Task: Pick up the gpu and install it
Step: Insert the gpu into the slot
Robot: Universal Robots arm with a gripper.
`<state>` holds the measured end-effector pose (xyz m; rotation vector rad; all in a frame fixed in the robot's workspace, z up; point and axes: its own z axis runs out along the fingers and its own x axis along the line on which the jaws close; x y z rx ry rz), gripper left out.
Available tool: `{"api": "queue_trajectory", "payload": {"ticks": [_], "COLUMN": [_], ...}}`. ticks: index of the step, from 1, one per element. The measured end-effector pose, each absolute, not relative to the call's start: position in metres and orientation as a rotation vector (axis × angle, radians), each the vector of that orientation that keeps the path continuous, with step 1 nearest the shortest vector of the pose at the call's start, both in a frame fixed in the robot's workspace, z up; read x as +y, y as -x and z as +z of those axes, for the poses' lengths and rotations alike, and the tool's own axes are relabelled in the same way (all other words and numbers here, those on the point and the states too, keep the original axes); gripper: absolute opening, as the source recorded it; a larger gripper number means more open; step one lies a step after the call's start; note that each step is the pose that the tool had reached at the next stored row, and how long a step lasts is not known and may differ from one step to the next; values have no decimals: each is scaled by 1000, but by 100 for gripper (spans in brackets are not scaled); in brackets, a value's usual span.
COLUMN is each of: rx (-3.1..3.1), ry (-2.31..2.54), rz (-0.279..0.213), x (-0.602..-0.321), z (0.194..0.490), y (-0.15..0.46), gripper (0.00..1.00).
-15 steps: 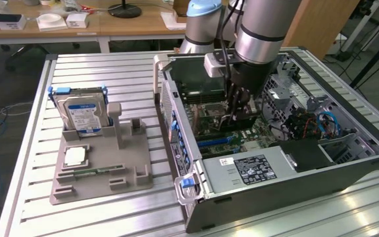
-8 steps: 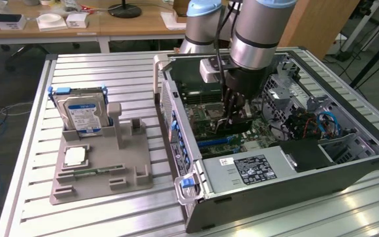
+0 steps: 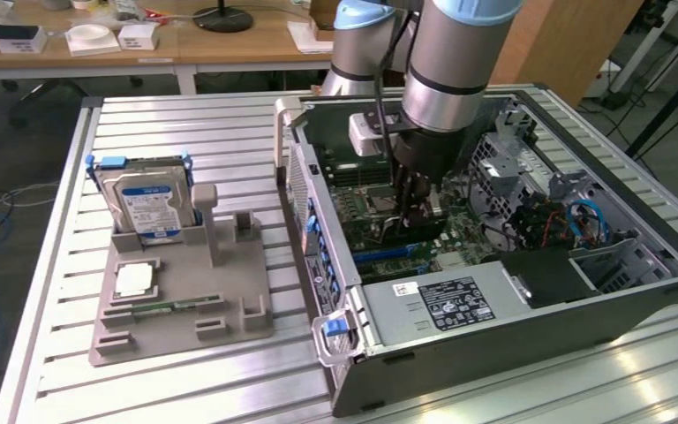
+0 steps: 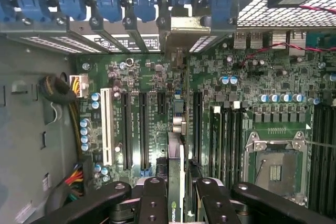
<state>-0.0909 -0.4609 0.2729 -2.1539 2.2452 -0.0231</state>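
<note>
Item: gpu (image 4: 177,182), thin card seen edge-on, held upright between the jaws of the gripper (image 4: 177,195), its silver bracket end (image 4: 184,30) reaching the rear slot openings of the computer case (image 3: 621,300).
Location: inside the open case on the worktop (image 3: 174,380), over the motherboard (image 4: 236,108), in line with an expansion slot (image 4: 197,124).
Step in hand, by judgement: installation, pick-up done; seating cannot be confirmed.
Requirement: a straight, even press into the slot with the bracket aligned.
Adjacent: hard drive (image 3: 145,199) standing in a grey holder (image 3: 186,305).
</note>
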Motion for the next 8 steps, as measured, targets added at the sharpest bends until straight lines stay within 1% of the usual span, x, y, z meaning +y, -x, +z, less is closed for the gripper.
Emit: {"api": "queue_trajectory", "payload": {"ticks": [8], "rx": [2251], "ry": [2158], "rz": [-13], "x": [-461], "z": [267], "y": [91], "gripper": [26]}}
